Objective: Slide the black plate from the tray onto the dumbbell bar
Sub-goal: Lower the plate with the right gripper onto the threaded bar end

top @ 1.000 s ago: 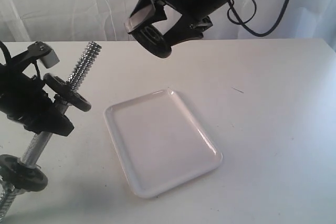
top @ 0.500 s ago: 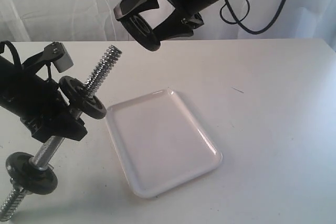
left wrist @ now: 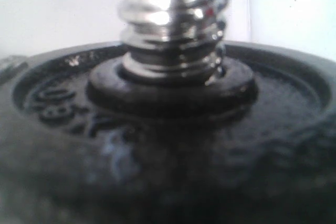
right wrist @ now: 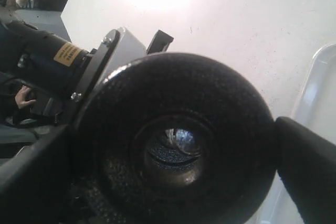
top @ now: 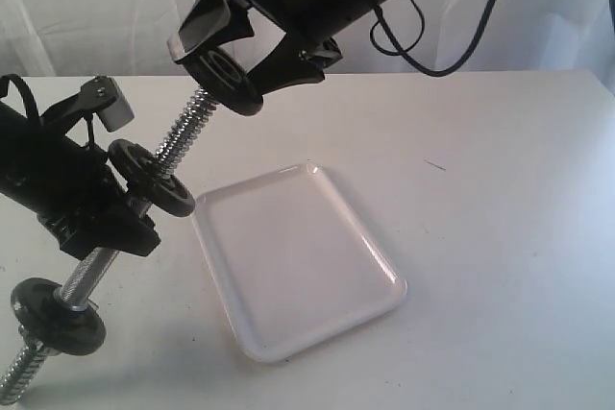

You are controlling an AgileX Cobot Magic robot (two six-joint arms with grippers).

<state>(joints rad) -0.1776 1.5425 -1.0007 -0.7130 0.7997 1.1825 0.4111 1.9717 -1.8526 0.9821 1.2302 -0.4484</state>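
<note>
My right gripper point(top: 235, 69) is shut on the black plate point(top: 227, 81), held in the air at the upper threaded tip of the dumbbell bar point(top: 183, 136). In the right wrist view the black plate point(right wrist: 178, 150) fills the frame between both fingers point(right wrist: 307, 169), and the bar's silver tip shows through its centre hole. My left gripper point(top: 96, 213) is shut on the bar's shaft and holds it tilted. One matching black disc point(top: 151, 178) sits above that grip, another point(top: 58, 316) below. The left wrist view shows only the bar's thread point(left wrist: 170, 19) and a disc point(left wrist: 157, 129). The white tray point(top: 293, 256) holds nothing.
A white table point(top: 500, 189) carries the tray near its middle. White curtains hang behind it. Black cables point(top: 432, 45) trail from the right arm at the top.
My right gripper has carried the black plate left, from above the tray's far edge to the bar's upper tip. The left arm shifted and tilted the bar a little, then held still.
</note>
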